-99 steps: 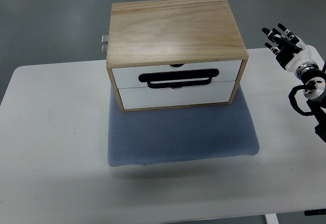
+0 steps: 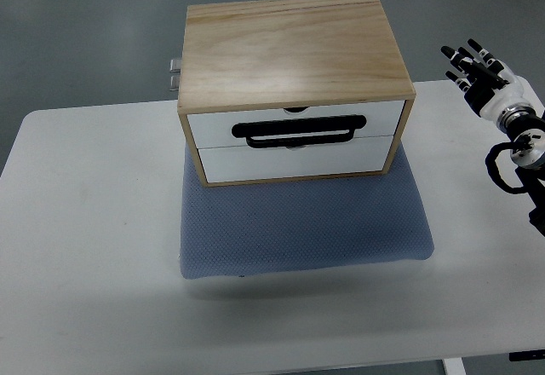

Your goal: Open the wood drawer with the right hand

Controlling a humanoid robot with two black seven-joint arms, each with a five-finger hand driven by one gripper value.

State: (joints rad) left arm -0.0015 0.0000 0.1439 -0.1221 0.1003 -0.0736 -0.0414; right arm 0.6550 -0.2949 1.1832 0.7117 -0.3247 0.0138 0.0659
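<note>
On the blue mat, the drawer box was seen shut. The right hand was held well off to its right, fingers spread, empty. If the black handle were hooked carelessly, the unsecured box could be dragged along.

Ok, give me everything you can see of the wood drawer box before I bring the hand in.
The wood drawer box is a light, plywood-looking cabinet with a plain flat top, upright and squarely facing the camera. Its front holds two white drawer fronts, both shut and flush, with black handles near the seam between them. It rests on the rear of a blue-grey mat on the white table. A small metal fitting shows behind its left side. Nothing else touches it; the right hand is apart, at the right.
</note>
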